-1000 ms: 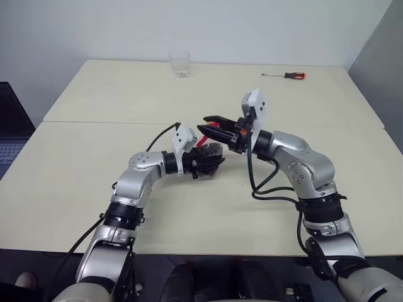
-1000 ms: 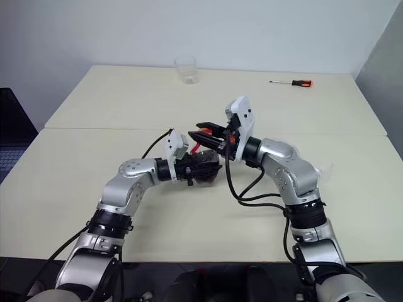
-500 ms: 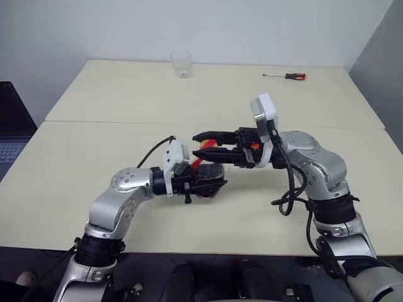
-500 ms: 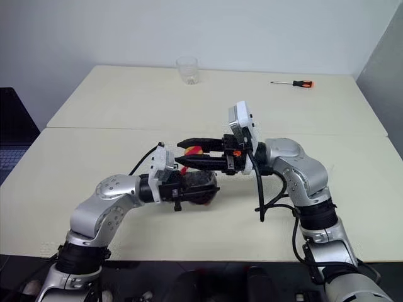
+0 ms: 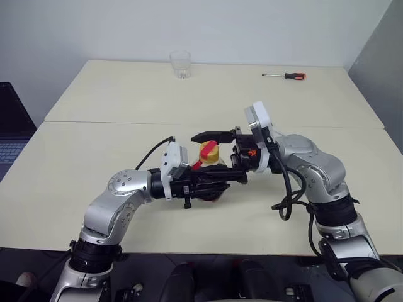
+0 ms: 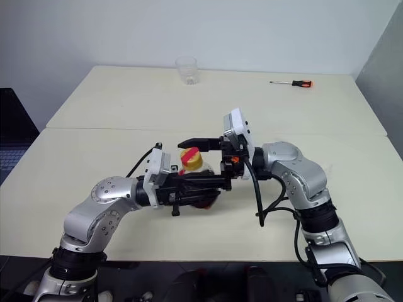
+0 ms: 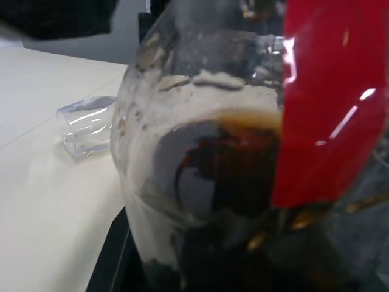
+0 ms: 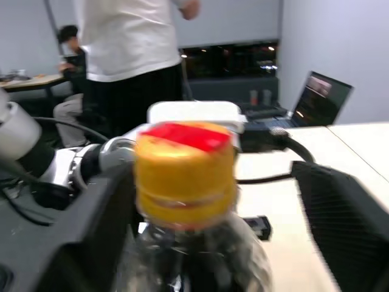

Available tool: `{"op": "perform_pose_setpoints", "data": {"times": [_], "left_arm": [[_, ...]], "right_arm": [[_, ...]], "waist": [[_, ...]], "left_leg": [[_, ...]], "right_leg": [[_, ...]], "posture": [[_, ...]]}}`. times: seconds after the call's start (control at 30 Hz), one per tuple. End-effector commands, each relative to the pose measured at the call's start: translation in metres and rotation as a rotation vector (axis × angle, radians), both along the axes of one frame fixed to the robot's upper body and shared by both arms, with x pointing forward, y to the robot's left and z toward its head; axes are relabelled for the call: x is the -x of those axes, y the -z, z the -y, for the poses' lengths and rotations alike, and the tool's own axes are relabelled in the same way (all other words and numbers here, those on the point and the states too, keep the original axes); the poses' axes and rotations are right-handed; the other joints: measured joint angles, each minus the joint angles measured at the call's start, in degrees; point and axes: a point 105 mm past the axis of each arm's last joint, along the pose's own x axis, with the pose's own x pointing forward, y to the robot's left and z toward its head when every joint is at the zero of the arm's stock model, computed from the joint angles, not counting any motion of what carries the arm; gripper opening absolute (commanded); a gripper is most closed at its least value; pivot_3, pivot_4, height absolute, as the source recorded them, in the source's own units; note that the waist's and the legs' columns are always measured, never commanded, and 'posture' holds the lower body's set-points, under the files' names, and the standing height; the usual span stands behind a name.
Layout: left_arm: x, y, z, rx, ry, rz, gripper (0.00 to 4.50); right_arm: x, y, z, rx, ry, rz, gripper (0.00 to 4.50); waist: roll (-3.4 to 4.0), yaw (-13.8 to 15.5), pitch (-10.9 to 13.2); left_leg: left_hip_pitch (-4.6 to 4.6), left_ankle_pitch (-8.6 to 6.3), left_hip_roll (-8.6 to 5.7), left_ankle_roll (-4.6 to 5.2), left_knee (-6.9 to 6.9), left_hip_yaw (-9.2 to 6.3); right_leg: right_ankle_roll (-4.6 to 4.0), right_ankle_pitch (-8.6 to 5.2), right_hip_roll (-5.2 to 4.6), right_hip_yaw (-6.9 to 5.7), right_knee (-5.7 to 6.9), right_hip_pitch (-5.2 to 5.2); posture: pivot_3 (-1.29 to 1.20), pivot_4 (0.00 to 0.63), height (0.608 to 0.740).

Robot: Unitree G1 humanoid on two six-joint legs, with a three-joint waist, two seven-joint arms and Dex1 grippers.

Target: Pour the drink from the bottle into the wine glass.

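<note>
My left gripper point(image 5: 206, 186) is shut on the rounded body of the small clear bottle point(image 5: 209, 153), held upright near the middle of the table. The bottle's yellow cap point(image 8: 185, 164) with its red strip sticks up above the grip. Dark drink point(image 7: 234, 182) fills the lower body behind the red label. From the right, my right gripper point(image 5: 213, 158) points at the bottle's top. It is open, one finger on each side of the cap and clear of it. The wine glass is at the table's far edge.
The short clear wine glass stands at the table's far edge, and an orange-handled screwdriver point(image 5: 286, 76) lies at the far right. A laptop point(image 5: 9, 129) sits off the left side. A person point(image 8: 127, 55) stands beyond the table in the right wrist view.
Both grippers drew back toward me with the bottle. The right gripper's fingers, close together before, have spread wide about the cap.
</note>
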Motion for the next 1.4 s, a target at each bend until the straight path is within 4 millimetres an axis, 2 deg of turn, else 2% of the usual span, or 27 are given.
{"op": "perform_pose_setpoints", "data": {"times": [0.03, 0.2, 0.37, 0.57, 0.7, 1.03, 1.33, 1.4], "left_arm": [[0.0, -0.014, -0.004, 0.037, -0.016, 0.051, 1.95], [-0.014, -0.003, -0.02, 0.038, -0.136, 0.02, 1.95], [-0.033, 0.013, -0.034, 0.023, -0.238, 0.002, 1.95], [-0.049, 0.01, -0.029, 0.048, -0.268, 0.023, 1.95], [-0.058, 0.002, -0.021, 0.069, -0.268, 0.047, 1.95], [-0.058, 0.001, -0.01, 0.079, -0.233, 0.062, 1.95], [-0.055, 0.006, -0.007, 0.076, -0.221, 0.059, 1.95], [-0.055, 0.006, -0.007, 0.077, -0.217, 0.059, 1.95]], "right_arm": [[-0.002, -0.014, 0.011, -0.048, 0.071, -0.009, 4.46], [-0.006, -0.024, 0.024, -0.081, 0.173, -0.031, 4.46], [-0.007, -0.026, 0.024, -0.086, 0.245, -0.022, 4.46], [-0.006, -0.025, 0.012, -0.083, 0.264, -0.013, 4.46], [-0.014, -0.024, 0.0, -0.076, 0.301, 0.007, 4.46], [-0.035, -0.028, -0.02, -0.117, 0.422, 0.052, 4.46], [-0.04, -0.031, -0.021, -0.137, 0.451, 0.047, 4.46], [-0.039, -0.032, -0.022, -0.142, 0.447, 0.042, 4.09]], "waist": [[0.0, 0.0, 0.0], [0.01, 0.0, 0.0], [0.02, 0.0, 0.0], [0.02, 0.0, 0.0], [0.02, 0.0, 0.0], [0.02, -0.1, 0.0], [0.03, 0.0, 0.0], [0.03, 0.0, 0.0]], "left_leg": [[0.0, 0.0, 0.0, 0.0, 0.0, -0.01], [0.0, 0.0, 0.0, 0.0, 0.0, 0.0], [0.01, 0.0, 0.0, 0.01, -0.01, -0.01], [-0.03, 0.0, -0.02, 0.01, 0.0, 0.0], [-0.03, 0.0, -0.02, 0.01, -0.01, -0.01], [-0.05, 0.01, -0.01, -0.01, -0.01, 0.04], [-0.05, 0.01, -0.01, -0.01, -0.01, 0.03], [-0.05, 0.01, -0.01, -0.01, -0.01, 0.03]], "right_leg": [[0.0, 0.0, 0.0, 0.0, -0.01, 0.0], [0.0, 0.0, 0.0, 0.01, -0.01, 0.0], [0.0, 0.0, 0.0, -0.01, 0.0, 0.0], [0.0, 0.0, -0.01, -0.02, -0.02, -0.01], [0.0, 0.0, 0.0, -0.02, -0.01, -0.01], [0.0, 0.0, 0.0, 0.02, 0.01, -0.09], [0.0, 0.0, -0.01, 0.01, 0.01, -0.09], [-0.01, 0.0, -0.01, 0.01, 0.01, -0.09]], "posture": [[0.0, 0.15, 0.74], [0.0, 0.15, 0.74], [0.0, 0.15, 0.74], [0.0, 0.15, 0.74], [0.0, 0.15, 0.74], [0.0, 0.15, 0.74], [0.0, 0.15, 0.74], [0.0, 0.15, 0.74]]}}
